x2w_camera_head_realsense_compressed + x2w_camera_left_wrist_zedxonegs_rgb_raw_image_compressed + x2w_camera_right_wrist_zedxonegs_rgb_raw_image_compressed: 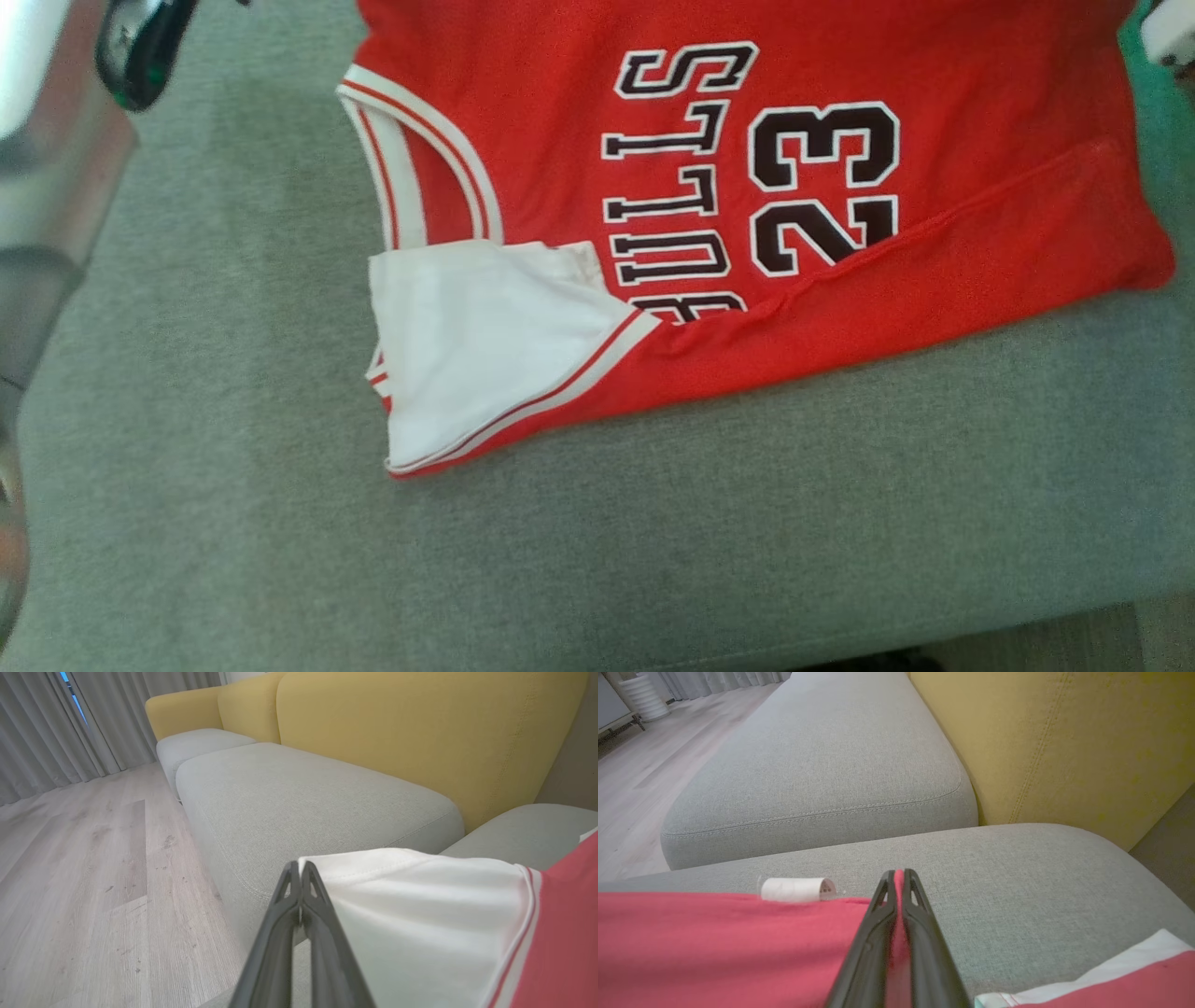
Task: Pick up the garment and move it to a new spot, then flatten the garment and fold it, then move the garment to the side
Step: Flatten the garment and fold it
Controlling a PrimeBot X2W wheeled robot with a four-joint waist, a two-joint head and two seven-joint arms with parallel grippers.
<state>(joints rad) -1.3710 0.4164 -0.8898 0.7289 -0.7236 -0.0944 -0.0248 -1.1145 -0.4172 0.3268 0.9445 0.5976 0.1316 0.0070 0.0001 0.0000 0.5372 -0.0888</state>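
Red jersey [980, 261] spread across a grey cushion [653, 560], near side turned over, white lining bared at one corner. Pinches a red edge between the pressed-together fingers of the right claw [899, 877]; clamps the left claw [299, 870] shut too, seemingly on the white edge at its tips. Risks, judging from here: thin cloth slipping out of such narrow grips under an uneven pull; the fold bunching or coming undone if one side leads; a trailing edge sliding off the cushion toward the wood floor [70, 882]. Looks light, limp and smooth, with stiffer striped trim at neck and armhole, black lettering outlined in white, a small white label [796, 889] curled by the edge. Beyond, coarse woven cushion, rounded and seamed; yellow backrest [1064, 742] behind.
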